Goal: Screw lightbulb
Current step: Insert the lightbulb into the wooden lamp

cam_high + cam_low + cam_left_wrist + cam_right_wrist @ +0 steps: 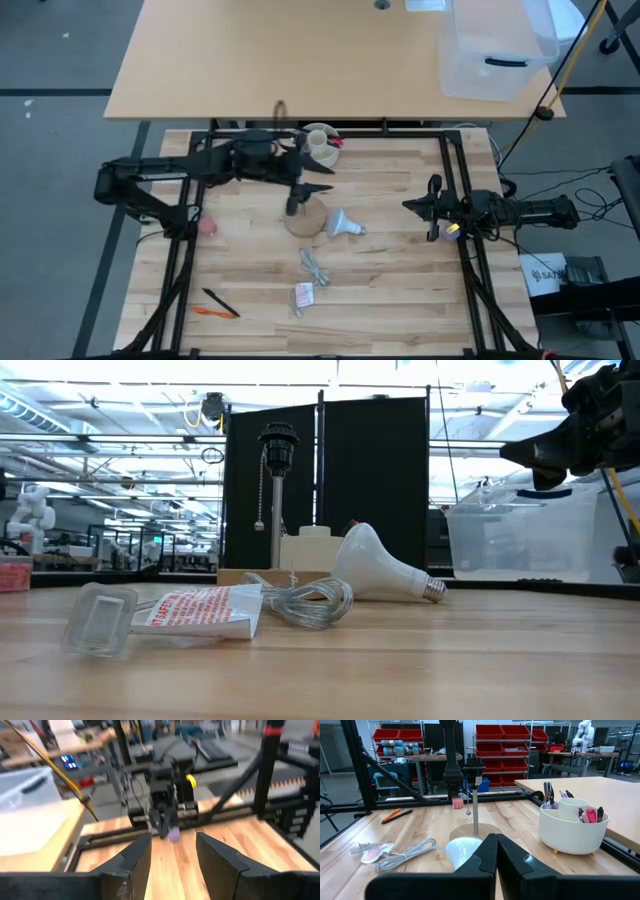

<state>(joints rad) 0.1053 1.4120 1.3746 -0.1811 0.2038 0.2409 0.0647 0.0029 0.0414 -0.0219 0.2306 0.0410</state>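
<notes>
The white lightbulb [345,222] lies on its side on the wooden table, right of the lamp's round wooden base [305,220]. In the low view its dome [372,565] faces left and its screw neck [432,590] points right. The lamp's black socket [474,770] stands upright on a thin post. My left gripper [325,178] is open and empty, up in the air just beyond the lamp. My right gripper [408,205] is shut and empty, right of the bulb and pointing at it; its fingers [487,857] partly hide the bulb [462,849].
A cream cup [572,827] with pens stands at the far side, behind the lamp. A coiled clear cord [315,265] and a small packet [303,293] lie nearer the front, with an orange and a black pen [215,305] front left. A clear bin [495,50] sits on the far table.
</notes>
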